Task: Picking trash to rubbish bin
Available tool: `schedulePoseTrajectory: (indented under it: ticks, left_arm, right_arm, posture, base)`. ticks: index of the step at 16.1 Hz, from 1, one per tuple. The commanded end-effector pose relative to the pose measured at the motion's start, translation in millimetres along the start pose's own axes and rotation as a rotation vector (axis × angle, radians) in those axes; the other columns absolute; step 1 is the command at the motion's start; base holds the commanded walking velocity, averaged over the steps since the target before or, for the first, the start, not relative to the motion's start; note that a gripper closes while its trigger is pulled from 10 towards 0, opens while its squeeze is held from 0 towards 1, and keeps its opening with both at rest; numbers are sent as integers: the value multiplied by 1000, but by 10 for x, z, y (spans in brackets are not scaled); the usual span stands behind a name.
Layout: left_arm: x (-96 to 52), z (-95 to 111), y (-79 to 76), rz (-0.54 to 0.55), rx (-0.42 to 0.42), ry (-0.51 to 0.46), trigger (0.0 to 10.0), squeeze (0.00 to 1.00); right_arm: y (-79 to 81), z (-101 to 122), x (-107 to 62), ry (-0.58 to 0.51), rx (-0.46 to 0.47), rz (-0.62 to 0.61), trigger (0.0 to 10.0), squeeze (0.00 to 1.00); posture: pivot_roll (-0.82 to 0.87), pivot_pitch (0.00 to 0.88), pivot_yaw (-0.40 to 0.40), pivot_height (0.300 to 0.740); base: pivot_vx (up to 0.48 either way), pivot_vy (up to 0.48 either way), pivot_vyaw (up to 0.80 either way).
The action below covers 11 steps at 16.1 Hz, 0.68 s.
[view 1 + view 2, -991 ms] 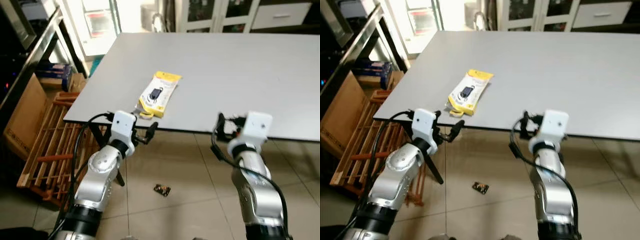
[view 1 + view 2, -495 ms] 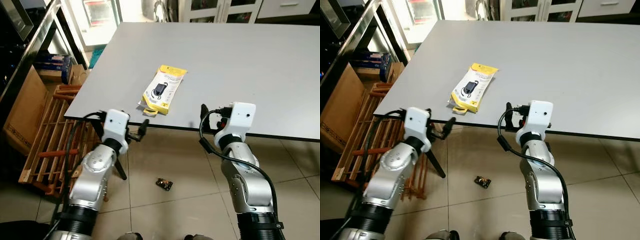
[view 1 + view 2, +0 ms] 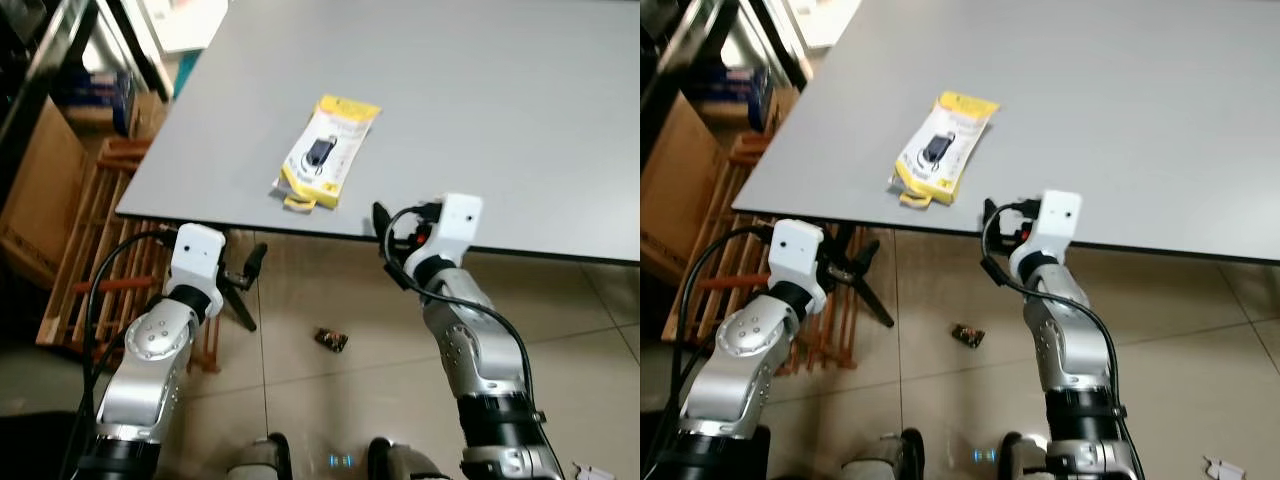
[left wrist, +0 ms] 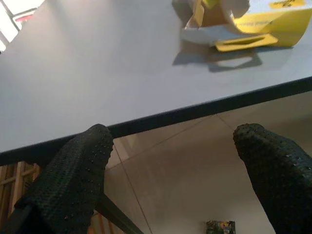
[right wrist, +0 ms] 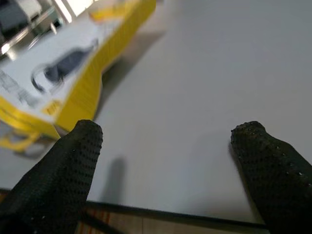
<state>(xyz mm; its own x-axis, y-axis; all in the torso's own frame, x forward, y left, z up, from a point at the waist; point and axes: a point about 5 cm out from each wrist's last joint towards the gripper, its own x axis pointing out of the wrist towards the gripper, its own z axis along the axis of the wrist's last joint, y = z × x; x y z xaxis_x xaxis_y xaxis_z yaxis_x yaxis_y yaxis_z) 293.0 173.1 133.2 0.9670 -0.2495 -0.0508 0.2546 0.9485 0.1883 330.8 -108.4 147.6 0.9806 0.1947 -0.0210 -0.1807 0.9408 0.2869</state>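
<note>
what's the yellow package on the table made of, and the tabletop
Yellow package: looks like printed card with a picture of a dark item on its white face; its torn end flaps stand up, so thin stock, probably. Tabletop: smooth matte grey, likely laminate with a dark edge band; the core is hidden.

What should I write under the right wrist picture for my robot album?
Open right gripper hovering over the grey table edge beside the yellow package.
</note>
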Motion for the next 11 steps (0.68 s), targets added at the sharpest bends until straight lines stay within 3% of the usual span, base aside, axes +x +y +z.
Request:
schedulePoseTrajectory:
  ticks: [1, 5, 6, 11]
  left_arm:
    - [-50, 16, 40, 10, 6, 4, 10000, 0]
    - [-26, 141, 36, 31, -19, -48, 10000, 0]
    - [-10, 254, 70, 46, -27, -97, 10000, 0]
    - [93, 470, 28, 38, -66, -193, 10000, 0]
  right_arm:
    - [13, -2, 26, -5, 22, 21, 10000, 0]
    - [20, 73, 72, -50, 0, 31, 10000, 0]
    - [37, 130, 58, -82, -17, 34, 10000, 0]
    - [53, 326, -135, -205, -159, 43, 10000, 0]
  posture:
    - [146, 266, 65, 740]
    - [152, 240, 52, 740]
    - [148, 232, 48, 740]
    - [103, 164, 27, 740]
  base:
    - [0, 0, 0]
    - [0, 0, 0]
    - [0, 0, 0]
    - [0, 0, 0]
